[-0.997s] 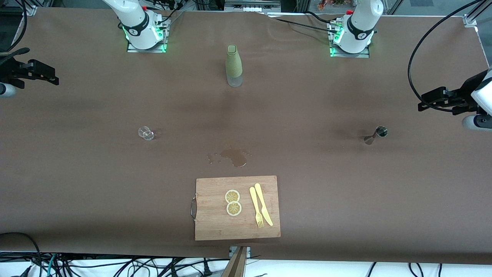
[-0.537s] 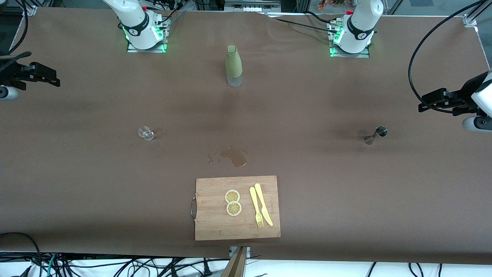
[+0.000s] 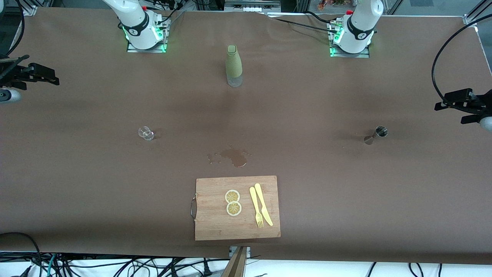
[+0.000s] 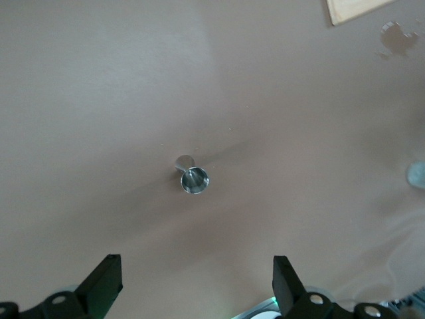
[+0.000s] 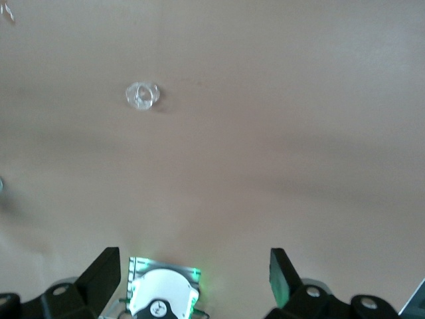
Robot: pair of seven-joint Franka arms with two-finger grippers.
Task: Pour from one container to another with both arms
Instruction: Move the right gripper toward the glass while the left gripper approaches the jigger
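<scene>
Two hands, both high and out at the ends of the worktop [image 3: 77,173], nothing held in either.

Nearest the front camera: wooden cutting board [image 3: 215,227], with two lemon slices [image 3: 233,202] touching each other and a yellow fork [image 3: 256,207] beside a yellow knife [image 3: 263,204] lying on it. Just farther from the camera than the board: dark wet stain [image 3: 233,157] on the brown covering.

Farther again, roughly level with each other: small clear glass [image 3: 145,133] toward the right arm's end, metal jigger [image 3: 376,134] upright toward the left arm's end, well apart.

Left hand [image 3: 459,107] up over the edge of the worktop at its own end, fingers [image 4: 106,282] spread wide; jigger [image 4: 192,178] well below and between them in the wrist view. Right hand [image 3: 36,75] up over its own end, fingers [image 5: 103,276] likewise wide apart, glass [image 5: 142,96] far below and off toward the middle.

Farthest: green-sleeved bottle [image 3: 233,65], upright between the two arm bases.
</scene>
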